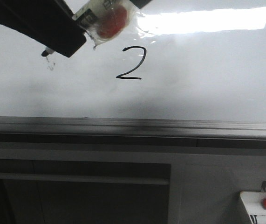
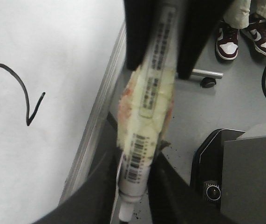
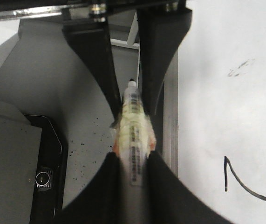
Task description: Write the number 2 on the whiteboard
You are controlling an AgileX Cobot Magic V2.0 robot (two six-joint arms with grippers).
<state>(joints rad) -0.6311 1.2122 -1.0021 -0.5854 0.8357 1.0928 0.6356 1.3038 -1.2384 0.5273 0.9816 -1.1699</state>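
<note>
Holding marker [image 1: 102, 18] beside finished number 2 [image 1: 132, 63]
Left fingers [image 2: 91, 196], right fingers [image 3: 100, 196] pinching marker; tip clear of whiteboard [image 1: 207, 84], stray touch risking extra stroke.

The number 2 [image 1: 132, 63] is a thin black marker digit with a curved top, a long slanting stroke and a flat base, fully drawn and unsmudged. It sits on the whiteboard [image 1: 207, 79], a glossy white surface with faint grey smears, a bright rectangular glare across its upper part and a grey metal rail along its lower edge. In the front view the digit lies just below and to the right of the jaws, clear of them. Both wrist views show it beside the jaws, apart from them.
</note>
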